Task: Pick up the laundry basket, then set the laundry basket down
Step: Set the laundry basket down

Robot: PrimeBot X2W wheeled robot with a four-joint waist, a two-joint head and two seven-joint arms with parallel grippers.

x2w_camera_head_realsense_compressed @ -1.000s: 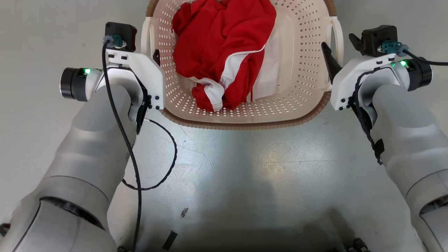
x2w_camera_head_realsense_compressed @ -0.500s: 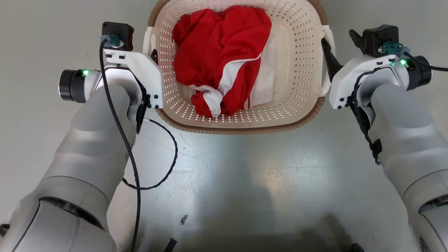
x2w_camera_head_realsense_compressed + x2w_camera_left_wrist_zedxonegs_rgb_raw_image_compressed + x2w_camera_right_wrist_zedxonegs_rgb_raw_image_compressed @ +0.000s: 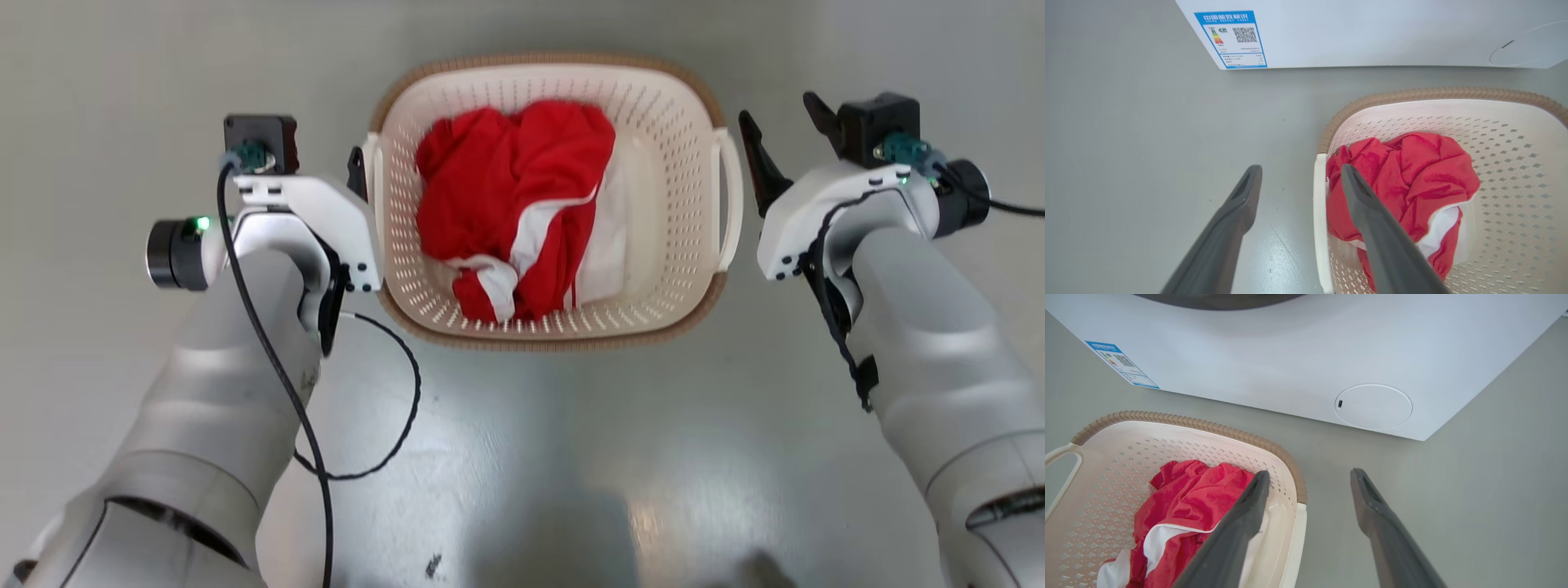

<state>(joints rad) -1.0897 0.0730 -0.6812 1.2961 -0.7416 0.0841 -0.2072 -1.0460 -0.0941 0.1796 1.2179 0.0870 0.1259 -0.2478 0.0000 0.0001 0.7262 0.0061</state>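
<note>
While the basket sits on the floor near the washer, red cloth inside, the left end effector is spread and raised off the left handle. The right end effector, likewise spread, is clear of the right handle. No finger touches a handle.

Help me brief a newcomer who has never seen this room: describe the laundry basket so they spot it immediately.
Start at the white washing machine with the blue energy label. On the grey floor just in front of it sits the laundry basket. It is the cream perforated tub with a brown woven-look rim, white loop handles and a red-and-white garment inside.
</note>
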